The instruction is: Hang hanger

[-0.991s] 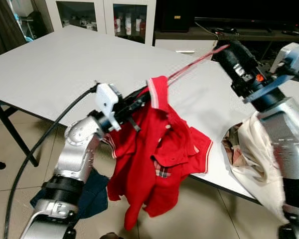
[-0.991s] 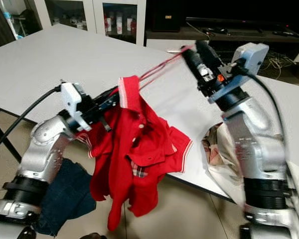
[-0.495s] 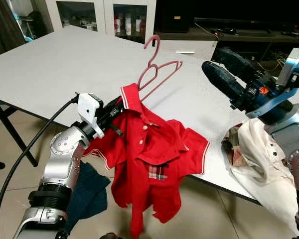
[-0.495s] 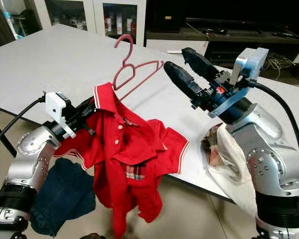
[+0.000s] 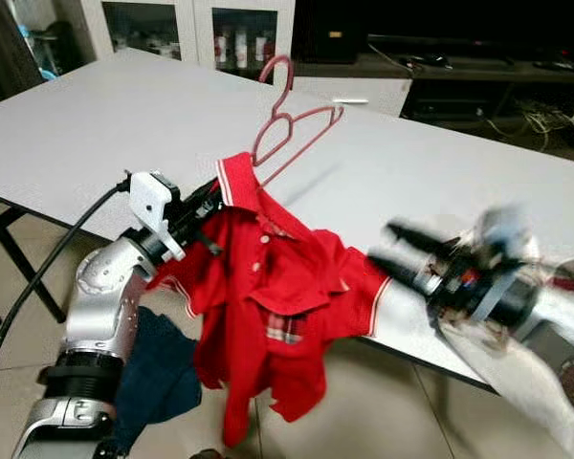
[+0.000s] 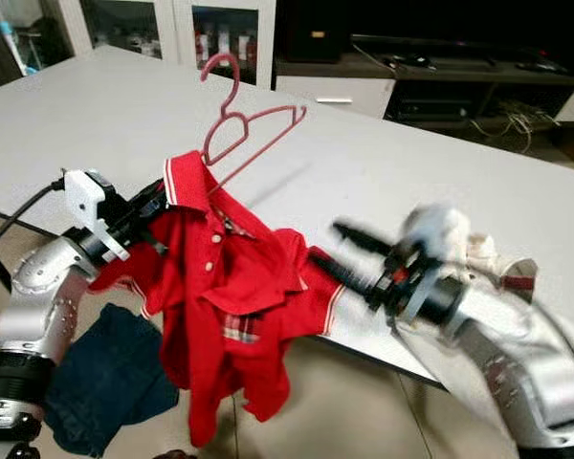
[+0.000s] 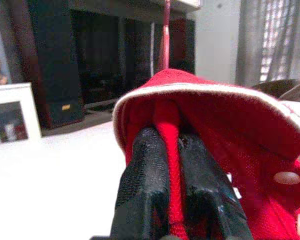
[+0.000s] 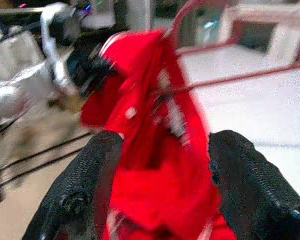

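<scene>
A red polo shirt (image 5: 268,306) hangs over the table's near edge. A pink hanger (image 5: 289,115) sticks up out of its collar, hook uppermost, tilted toward the far side. My left gripper (image 5: 209,206) is shut on the collar; the left wrist view shows the red cloth (image 7: 200,115) pinched between the fingers (image 7: 145,180). My right gripper (image 5: 383,245) is blurred and open, low at the table edge beside the shirt's right sleeve. In the right wrist view its fingers (image 8: 85,185) stand wide apart with the shirt (image 8: 155,165) ahead of them.
The large white table (image 5: 124,115) stretches away ahead. A cream cloth (image 6: 502,277) lies at its near right edge by my right arm. A dark blue garment (image 5: 158,373) lies low under my left arm. Cabinets (image 5: 230,38) and a dark TV stand line the back.
My right gripper let go of the hanger, opened and swung down to the shirt's right side. The hanger rose upright from the collar. My left arm shifted slightly left with the shirt.
</scene>
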{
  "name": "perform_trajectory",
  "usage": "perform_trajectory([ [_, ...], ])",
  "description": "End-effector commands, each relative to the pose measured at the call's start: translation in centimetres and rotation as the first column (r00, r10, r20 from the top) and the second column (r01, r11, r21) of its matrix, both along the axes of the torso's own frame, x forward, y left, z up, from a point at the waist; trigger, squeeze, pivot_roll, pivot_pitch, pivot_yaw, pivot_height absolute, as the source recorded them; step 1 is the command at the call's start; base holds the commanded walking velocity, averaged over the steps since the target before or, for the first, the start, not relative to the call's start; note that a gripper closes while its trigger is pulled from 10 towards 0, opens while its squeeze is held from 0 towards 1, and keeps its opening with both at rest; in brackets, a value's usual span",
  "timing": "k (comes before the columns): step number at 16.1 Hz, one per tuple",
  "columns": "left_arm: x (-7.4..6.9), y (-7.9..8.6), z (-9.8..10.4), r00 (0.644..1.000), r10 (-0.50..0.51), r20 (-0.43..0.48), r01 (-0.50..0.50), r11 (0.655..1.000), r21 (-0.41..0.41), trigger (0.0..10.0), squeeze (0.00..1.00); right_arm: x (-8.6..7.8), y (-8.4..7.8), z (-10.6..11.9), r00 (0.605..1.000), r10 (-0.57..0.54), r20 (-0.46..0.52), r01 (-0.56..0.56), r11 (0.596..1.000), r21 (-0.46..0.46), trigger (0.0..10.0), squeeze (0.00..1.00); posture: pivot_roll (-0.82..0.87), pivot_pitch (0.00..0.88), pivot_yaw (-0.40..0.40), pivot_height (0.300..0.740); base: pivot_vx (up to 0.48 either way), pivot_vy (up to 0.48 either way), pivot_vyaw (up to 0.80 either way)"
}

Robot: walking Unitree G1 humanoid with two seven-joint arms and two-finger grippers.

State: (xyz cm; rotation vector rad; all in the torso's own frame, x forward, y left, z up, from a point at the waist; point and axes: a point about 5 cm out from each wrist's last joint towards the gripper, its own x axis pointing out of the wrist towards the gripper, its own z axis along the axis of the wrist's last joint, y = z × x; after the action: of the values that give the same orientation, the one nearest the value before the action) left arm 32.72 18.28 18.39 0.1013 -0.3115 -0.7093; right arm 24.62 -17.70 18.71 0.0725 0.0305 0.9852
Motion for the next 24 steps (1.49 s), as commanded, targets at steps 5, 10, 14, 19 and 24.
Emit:
perform_trajectory([
  [5, 0.2, -0.1, 1.9, 0.997, -0.042, 0.068, 0.042, 0.999, 0.002, 0.0, 0.0, 2.3, 3.7, -3.1, 0.998, -0.021, -0.06, 0.018, 0.999, -0.043, 10.0, 0.0, 0.06, 0.068, -0.072, 0.74, 0.0, 0.0, 0.0],
  [10, -0.3, -0.6, 1.7, 0.996, -0.068, 0.064, 0.066, 0.998, 0.02, 0.0, 0.0, 2.4, 5.2, -3.7, 1.0, 0.0, -0.028, -0.002, 0.997, -0.074, 10.0, 0.0, 0.08, 0.108, -0.054, 0.74, 0.0, 0.0, 0.0],
  [14, -0.2, -0.8, 1.7, 0.996, -0.071, 0.062, 0.07, 0.997, 0.015, 0.0, 0.0, 2.4, 6.6, -4.4, 0.996, 0.057, -0.067, -0.063, 0.994, -0.087, 10.0, 0.0, 0.07, 0.119, -0.044, 0.74, 0.0, 0.0, 0.0],
  [19, -0.1, -1.1, 1.8, 0.995, -0.077, 0.064, 0.076, 0.997, 0.011, 0.0, 0.0, 2.7, 7.2, -6.1, 0.993, 0.047, -0.11, -0.066, 0.983, -0.171, 10.0, 0.0, 0.07, 0.119, -0.044, 0.74, 0.0, 0.0, 0.0],
  [24, -0.3, -1.1, 1.8, 0.995, -0.078, 0.064, 0.077, 0.997, 0.009, 0.0, 0.0, 6.0, 6.4, -8.1, 0.969, -0.212, -0.124, 0.166, 0.937, -0.307, 10.0, 0.0, 0.08, 0.122, -0.046, 0.74, 0.0, 0.0, 0.0],
])
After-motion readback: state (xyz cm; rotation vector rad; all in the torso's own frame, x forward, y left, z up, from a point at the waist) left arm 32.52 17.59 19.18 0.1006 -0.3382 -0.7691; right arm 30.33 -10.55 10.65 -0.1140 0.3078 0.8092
